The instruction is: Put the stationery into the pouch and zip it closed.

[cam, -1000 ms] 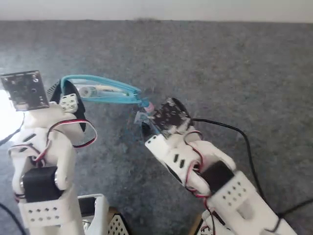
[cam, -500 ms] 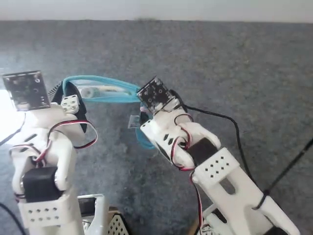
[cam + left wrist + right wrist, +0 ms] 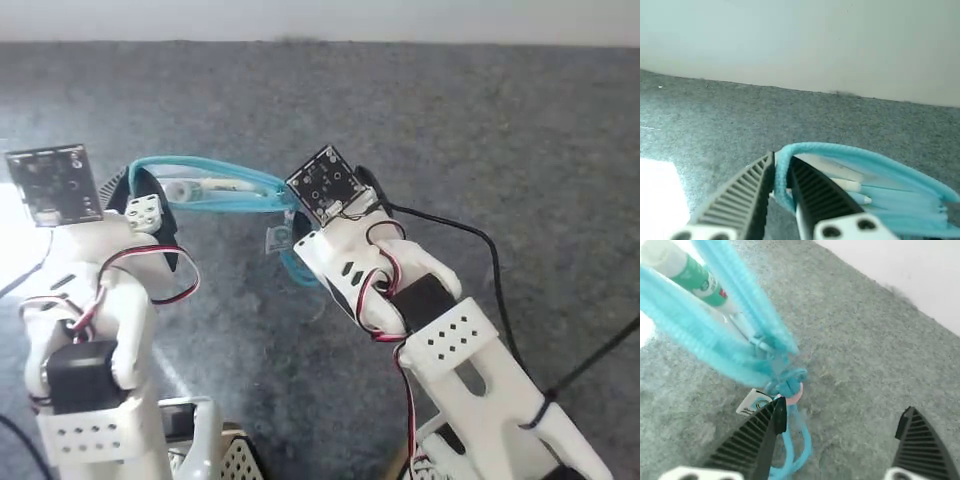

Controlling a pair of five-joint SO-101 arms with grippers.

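The turquoise pouch [image 3: 215, 185] is in the left part of the bench [image 3: 500, 130] in the high view, stretched between the two arms, with its mouth open along the top; whether its bottom touches the bench I cannot tell. Inside it there is stationery: a glue stick [image 3: 687, 267] with a green label, and some white pens [image 3: 850, 186] that lie along the pouch. The left end effector [image 3: 781, 159] is closed tight on one end of the pouch, and its two ribbed fingers [image 3: 812, 192] pinch the turquoise edge between them. At the other end of the pouch the two zipper sides come together, and from this point hang a small white tag [image 3: 752, 402] and a turquoise cord loop [image 3: 797, 452], which hangs free above the bench. The right end effector [image 3: 845, 415] is just over this end, with its jaws wide apart and nothing between them; the tip of one finger [image 3: 765, 435] is just beside the tag and the cord's knot, the other is well apart over the bare grey surface.
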